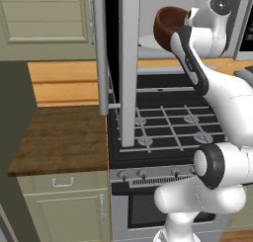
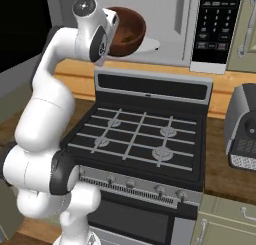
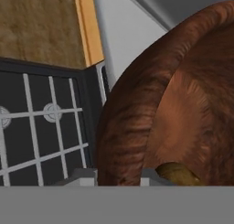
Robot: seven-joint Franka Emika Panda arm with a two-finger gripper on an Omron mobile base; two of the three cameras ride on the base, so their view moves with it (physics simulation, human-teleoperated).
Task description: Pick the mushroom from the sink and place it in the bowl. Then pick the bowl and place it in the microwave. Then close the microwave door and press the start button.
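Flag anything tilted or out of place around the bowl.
The bowl, held up at the microwave opening, is tipped on its side rather than level. The mushroom sits low inside against its wall and could roll out.

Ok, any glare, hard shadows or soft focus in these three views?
Left base view: flat, even light, no glare; the open microwave door blocks much of the scene. Right base view: bowl interior darkly shaded. Hand view: bowl very close and coarse, and the mushroom is a blurry lump.

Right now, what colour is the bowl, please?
Dark reddish-brown, wood-grained; the bowl shows best in the hand view.
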